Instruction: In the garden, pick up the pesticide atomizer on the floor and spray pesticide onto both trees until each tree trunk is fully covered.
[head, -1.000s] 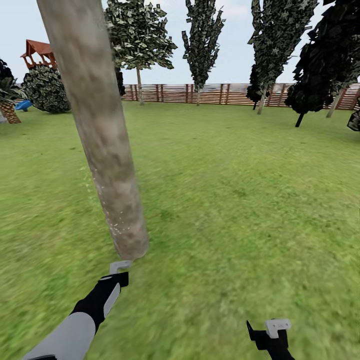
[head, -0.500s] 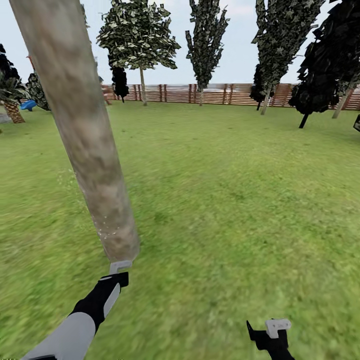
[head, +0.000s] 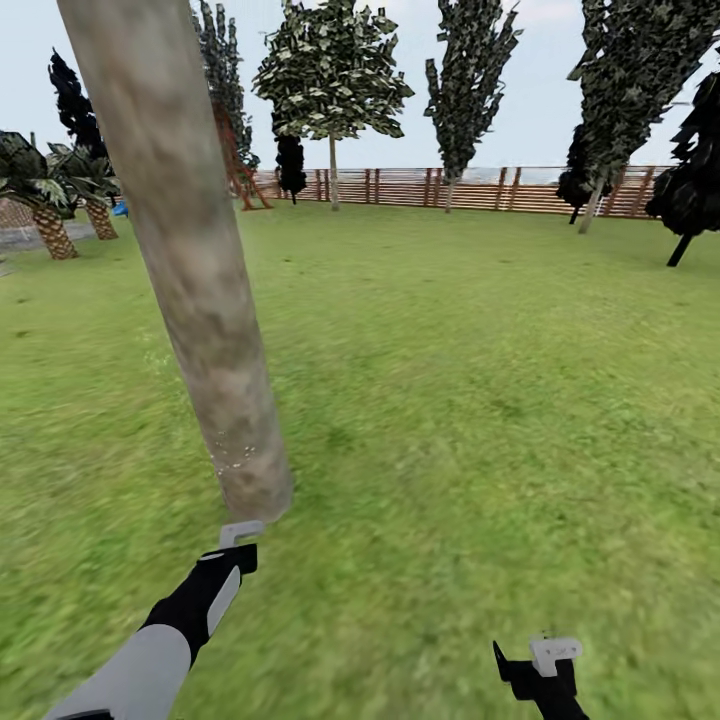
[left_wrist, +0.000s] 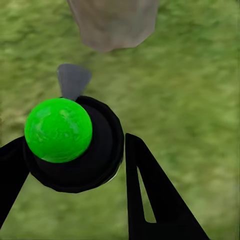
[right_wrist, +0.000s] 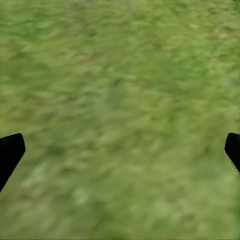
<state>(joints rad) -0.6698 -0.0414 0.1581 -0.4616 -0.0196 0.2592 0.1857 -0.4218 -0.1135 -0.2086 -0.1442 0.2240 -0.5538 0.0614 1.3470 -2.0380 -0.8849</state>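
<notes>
Left pincer (left_wrist: 75, 165) clamps the pesticide atomizer (left_wrist: 75, 145) (black, round, glossy green knob) beside the mottled tree trunk (head: 200, 290); right pincer (right_wrist: 120, 150) spread apart.

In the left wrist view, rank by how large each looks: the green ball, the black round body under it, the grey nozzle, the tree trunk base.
1. Black round body
2. Tree trunk base, cut off by the frame edge, so unsure against the body
3. Green ball
4. Grey nozzle

The body and ball sit nearest the camera, which inflates them.

Speckled tree trunk (head: 190, 270) above left pincer (head: 238, 532)
</notes>
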